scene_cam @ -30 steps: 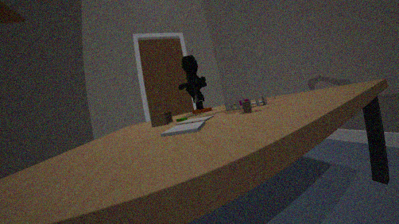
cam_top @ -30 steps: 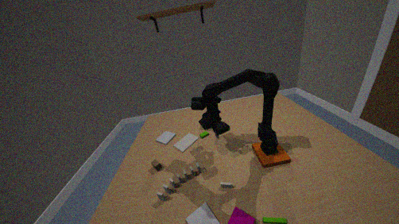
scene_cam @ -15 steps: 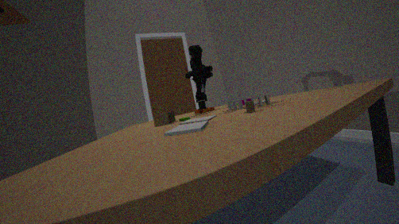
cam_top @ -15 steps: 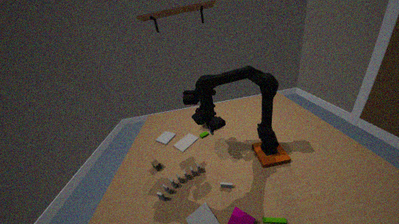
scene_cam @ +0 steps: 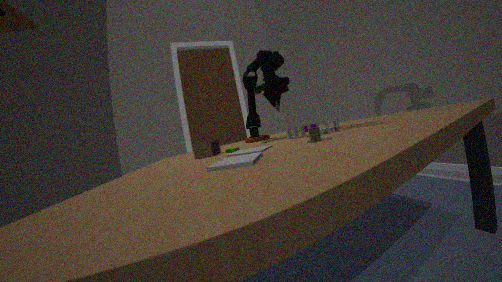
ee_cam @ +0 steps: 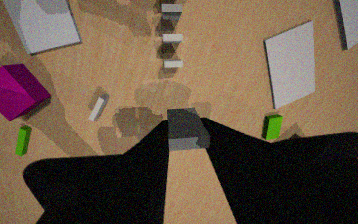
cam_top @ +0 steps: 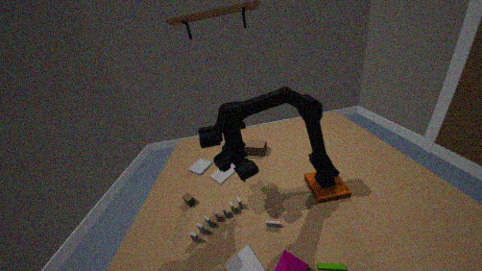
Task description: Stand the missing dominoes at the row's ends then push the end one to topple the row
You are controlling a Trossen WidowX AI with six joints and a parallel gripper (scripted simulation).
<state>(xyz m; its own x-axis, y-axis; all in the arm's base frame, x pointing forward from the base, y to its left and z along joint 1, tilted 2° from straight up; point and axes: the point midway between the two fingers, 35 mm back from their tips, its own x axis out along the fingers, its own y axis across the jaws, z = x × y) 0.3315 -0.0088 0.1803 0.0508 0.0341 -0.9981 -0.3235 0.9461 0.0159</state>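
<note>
Dominoes [ee_cam: 172, 37] stand in a row on the table [ee_cam: 235, 90]. One gray domino [ee_cam: 184, 130] is up in the air, pinched by the gripper [ee_cam: 186, 142]. It looks small, hard and light, and probably slippery, so holding its flat sides seems best.

Grey domino [ee_cam: 184, 131] held aloft; row [cam_top: 217, 218] upright; another [cam_top: 275, 224] apparently flat.
</note>
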